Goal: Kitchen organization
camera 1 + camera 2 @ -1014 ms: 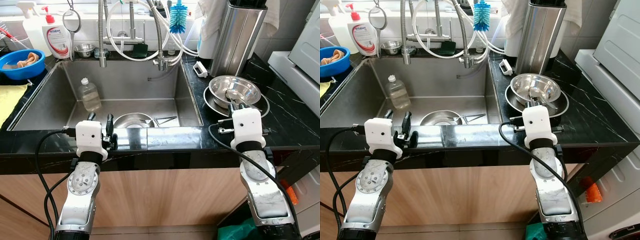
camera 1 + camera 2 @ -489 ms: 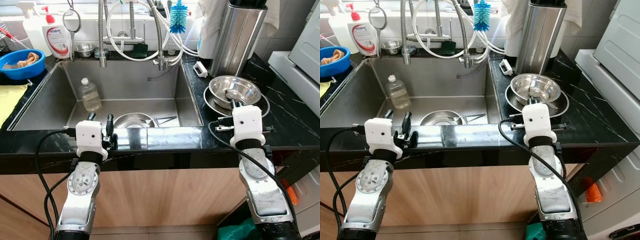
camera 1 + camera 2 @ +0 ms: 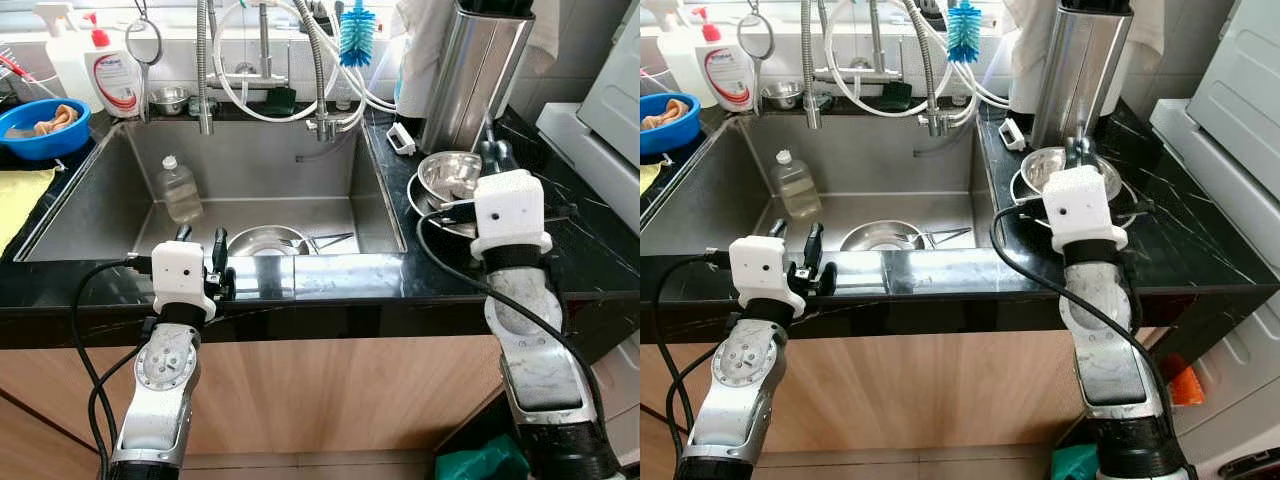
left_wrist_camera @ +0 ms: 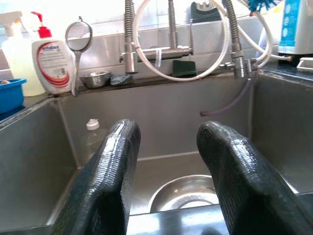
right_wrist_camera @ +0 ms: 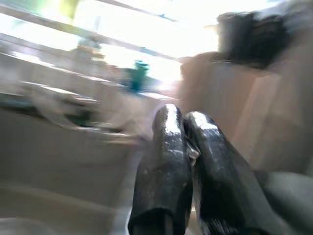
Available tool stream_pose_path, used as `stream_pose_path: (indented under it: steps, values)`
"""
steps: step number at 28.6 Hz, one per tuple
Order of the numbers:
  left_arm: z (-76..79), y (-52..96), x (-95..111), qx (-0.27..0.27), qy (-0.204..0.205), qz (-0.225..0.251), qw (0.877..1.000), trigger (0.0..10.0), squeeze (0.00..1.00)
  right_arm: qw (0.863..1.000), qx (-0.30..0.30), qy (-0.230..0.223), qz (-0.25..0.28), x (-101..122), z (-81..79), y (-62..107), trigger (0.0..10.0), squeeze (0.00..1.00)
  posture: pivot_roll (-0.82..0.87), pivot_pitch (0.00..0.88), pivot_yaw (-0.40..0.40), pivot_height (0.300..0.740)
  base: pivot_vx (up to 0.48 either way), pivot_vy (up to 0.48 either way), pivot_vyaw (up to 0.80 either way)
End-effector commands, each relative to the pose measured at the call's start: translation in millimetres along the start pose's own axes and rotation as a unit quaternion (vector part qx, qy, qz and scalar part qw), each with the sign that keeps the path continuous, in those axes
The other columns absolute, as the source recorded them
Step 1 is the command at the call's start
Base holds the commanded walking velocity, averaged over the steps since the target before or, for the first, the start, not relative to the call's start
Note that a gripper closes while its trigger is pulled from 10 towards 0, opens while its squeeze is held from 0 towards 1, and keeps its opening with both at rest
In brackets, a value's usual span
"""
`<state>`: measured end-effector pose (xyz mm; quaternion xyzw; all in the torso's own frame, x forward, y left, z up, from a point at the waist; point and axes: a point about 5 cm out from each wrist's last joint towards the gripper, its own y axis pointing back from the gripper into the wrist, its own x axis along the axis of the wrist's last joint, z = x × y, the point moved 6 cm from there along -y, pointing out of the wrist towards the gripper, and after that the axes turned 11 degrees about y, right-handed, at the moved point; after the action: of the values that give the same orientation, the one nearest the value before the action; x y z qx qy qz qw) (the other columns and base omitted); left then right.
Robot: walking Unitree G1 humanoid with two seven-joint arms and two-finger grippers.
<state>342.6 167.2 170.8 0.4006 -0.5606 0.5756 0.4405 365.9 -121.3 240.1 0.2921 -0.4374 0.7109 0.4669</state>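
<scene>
Nearest, the polished black stone counter edge [image 3: 300, 285] runs left to right above a wood-grain cabinet front [image 3: 330, 390]. The left gripper [image 3: 200, 250] rests at this front lip, its two rubbery black fingers [image 4: 110, 166] spread wide with nothing between them, pointing over the sink.

Beyond the lip drops the brushed stainless sink [image 3: 110, 190], a deep rectangular basin with steep walls. On its floor, just past the near wall, lies a round steel bowl [image 3: 262, 240] with metal utensils [image 3: 325, 240] beside it to the right. Farther left a clear plastic bottle [image 3: 180, 190] with a white cap stands on the floor, leaving open floor in the middle and far right of the basin.

To the right of the sink, on the marbled black counter, the right gripper [image 3: 492, 155] is raised above a shiny steel bowl [image 3: 445, 175] nested on a wider steel plate [image 3: 425, 205]. Its fingers [image 5: 166, 161] are pressed together, a small pale bit showing at the seam; the view along them is blurred and what it is cannot be told. Behind stands a tall cylindrical steel container [image 3: 475, 75], close to the bowl.

On the far ledge: coiled faucet hoses [image 3: 270, 60], a blue bottle brush [image 3: 355, 35], a white soap dispenser [image 3: 115, 75] with red pump, a wire strainer [image 3: 143, 45], and at far left a blue plastic bowl [image 3: 40, 125].
</scene>
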Motion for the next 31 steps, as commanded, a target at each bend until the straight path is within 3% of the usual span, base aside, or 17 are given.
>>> stream_pose_path:
  steps: [1,2,3,7,11,12,13,16,21,24,31]
  values:
    - [-1.3,1.0,-9,0.004,0.002,-0.017,1.0,10.0,0.0,0.994,0.052,-0.097,0.018,17,-15.1,-8.5,10.0,0.0,-0.07,0.0,-0.029,0.706,0.0,0.0,0.0]
    - [-1.3,1.0,-9,0.004,0.002,-0.017,1.0,10.0,0.0,0.994,0.052,-0.097,0.018,17,-15.1,-8.5,10.0,0.0,-0.07,0.0,-0.029,0.706,0.0,0.0,0.0]
    - [-1.5,1.2,-9,0.005,0.002,-0.017,1.0,10.0,0.0,0.989,0.064,-0.133,0.026,24,-17.1,-13.2,10.0,0.0,-0.07,0.003,-0.03,0.706,0.0,0.0,0.0]
    - [-2.0,2.1,-9,0.007,0.003,-0.017,1.0,10.0,0.0,0.99,0.096,-0.097,0.034,28,-25.0,-19.3,10.0,0.0,-0.07,0.015,-0.032,0.706,0.0,0.0,0.0]
    - [-1.8,3.6,-11,0.007,0.002,-0.02,1.0,10.0,0.0,0.987,0.132,-0.092,-0.022,6,-40.6,-22.0,10.0,0.0,-0.08,0.02,-0.031,0.706,0.0,0.0,0.0]
    - [-1.7,3.5,-11,0.007,0.002,-0.021,1.0,10.0,0.0,0.984,0.139,-0.079,-0.083,-17,-48.2,-21.9,10.0,0.0,-0.08,0.023,-0.031,0.706,0.0,0.0,0.0]
    - [-1.4,3.3,-11,0.007,0.002,-0.021,1.0,10.0,0.0,0.982,0.142,-0.078,-0.102,-25,-50.5,-21.9,10.0,0.0,-0.07,0.022,-0.034,0.706,0.0,0.0,0.0]
    - [-3.1,0.5,-8,0.009,0.001,-0.016,1.0,10.0,0.0,0.977,0.15,-0.107,-0.112,-31,-54.2,-25.0,10.0,0.0,-0.07,0.028,-0.036,0.706,0.0,0.0,0.0]
    - [-3.4,0.5,-8,0.011,0.0,-0.016,1.0,10.0,0.0,0.974,0.141,-0.109,-0.139,-45,-50.8,-29.3,10.0,0.0,-0.06,0.029,-0.037,0.706,0.0,0.0,0.0]
    - [-2.0,1.8,-8,0.01,0.001,-0.016,1.0,10.0,0.0,0.964,0.144,-0.148,-0.168,-55,-56.9,-26.8,10.0,0.0,-0.06,0.027,-0.039,0.706,0.0,0.0,0.0]
    - [-2.8,2.0,-7,0.01,-0.001,-0.016,1.0,10.0,0.0,0.954,0.163,-0.161,-0.192,-64,-66.7,-21.3,10.0,0.0,-0.05,0.03,-0.037,0.706,0.0,0.0,0.0]
